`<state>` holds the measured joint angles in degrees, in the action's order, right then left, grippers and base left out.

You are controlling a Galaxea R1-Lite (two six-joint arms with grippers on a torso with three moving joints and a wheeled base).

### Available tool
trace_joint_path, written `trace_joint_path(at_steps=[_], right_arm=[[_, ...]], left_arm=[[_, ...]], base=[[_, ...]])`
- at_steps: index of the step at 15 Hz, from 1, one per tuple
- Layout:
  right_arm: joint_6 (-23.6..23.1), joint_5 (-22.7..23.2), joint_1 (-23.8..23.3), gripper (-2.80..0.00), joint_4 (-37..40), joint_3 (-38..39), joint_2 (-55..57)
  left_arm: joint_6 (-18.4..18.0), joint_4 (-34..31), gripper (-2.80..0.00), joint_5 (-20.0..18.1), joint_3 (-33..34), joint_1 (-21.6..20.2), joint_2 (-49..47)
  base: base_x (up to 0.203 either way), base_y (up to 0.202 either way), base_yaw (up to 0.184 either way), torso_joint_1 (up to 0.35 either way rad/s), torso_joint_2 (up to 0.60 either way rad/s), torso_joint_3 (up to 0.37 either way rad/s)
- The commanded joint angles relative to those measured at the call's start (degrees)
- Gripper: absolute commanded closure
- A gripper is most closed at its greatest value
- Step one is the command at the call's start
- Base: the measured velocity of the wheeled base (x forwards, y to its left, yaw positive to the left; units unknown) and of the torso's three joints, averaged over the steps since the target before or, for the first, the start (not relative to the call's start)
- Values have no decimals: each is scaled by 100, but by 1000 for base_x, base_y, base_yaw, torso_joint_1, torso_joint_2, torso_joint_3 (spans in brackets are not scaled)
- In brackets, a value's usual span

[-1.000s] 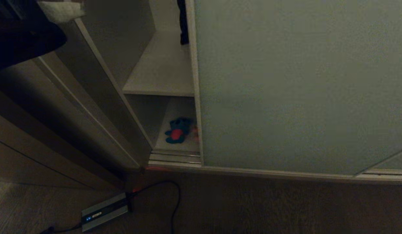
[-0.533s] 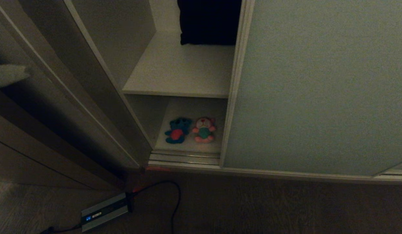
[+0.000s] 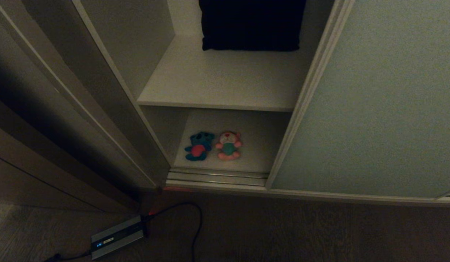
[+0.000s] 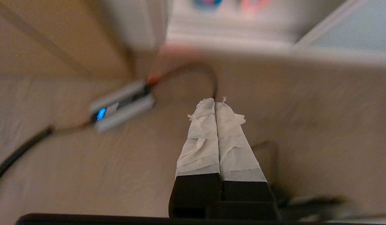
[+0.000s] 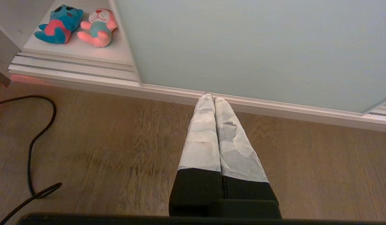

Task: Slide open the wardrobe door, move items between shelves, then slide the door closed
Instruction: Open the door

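Sliding wardrobe door (image 3: 374,109): pale grey-green panel with a cream edge strip, seen at 3 o'clock of the opening; the compartment is left exposed.
Lower shelf (image 3: 261,145): both toys are lain on it, near the front edge.
Blue plush toy (image 3: 198,146): placed at 9 o'clock of the pink one, just beside it.
Pink plush toy (image 3: 228,145): face up, teal shirt shown.
Upper shelf (image 3: 217,80): a dark cushion (image 3: 252,23) is set at its 12 o'clock end.
Floor track (image 3: 214,177): ribbed, at 6 o'clock of the toys.
Left gripper (image 4: 215,100): taped fingers pressed together, nothing held, above the floor near a power box (image 4: 122,104).
Right gripper (image 5: 210,96): fingers together, empty, pointed at the door's bottom rail.
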<state>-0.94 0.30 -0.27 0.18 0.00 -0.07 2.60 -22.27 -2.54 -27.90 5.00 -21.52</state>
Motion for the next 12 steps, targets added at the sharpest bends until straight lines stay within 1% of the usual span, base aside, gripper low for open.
trace_joint_path(at_steps=[1,3,4,5,7,10,12], right_arm=[[-3,5,0,0,-1,18,-1],[-3,5,0,0,-1,18,-1],[-3,5,0,0,-1,18,-1],[-3,5,0,0,-1,18,7],[-3,5,0,0,-1,18,-1],[-3,5,0,0,-1,18,-1],[-3,5,0,0,-1,18,-1]], left_arm=[[-215,141,0,-19,1161,-248,1357],[-376,819,0,22,2083,-345,1967],[-425,1310,0,64,2355,-377,2153],[-422,1492,0,94,2469,-398,2158],[-348,1526,0,157,2492,-403,2152],[-375,1533,0,157,2492,-403,2152],[-365,1524,0,157,2492,-403,2152]], base=[[0,0,0,0,0,0],[0,0,0,0,0,0],[0,0,0,0,0,0],[0,0,0,0,0,0],[0,0,0,0,0,0],[0,0,0,-1,1,-14],[0,0,0,0,2,-133]])
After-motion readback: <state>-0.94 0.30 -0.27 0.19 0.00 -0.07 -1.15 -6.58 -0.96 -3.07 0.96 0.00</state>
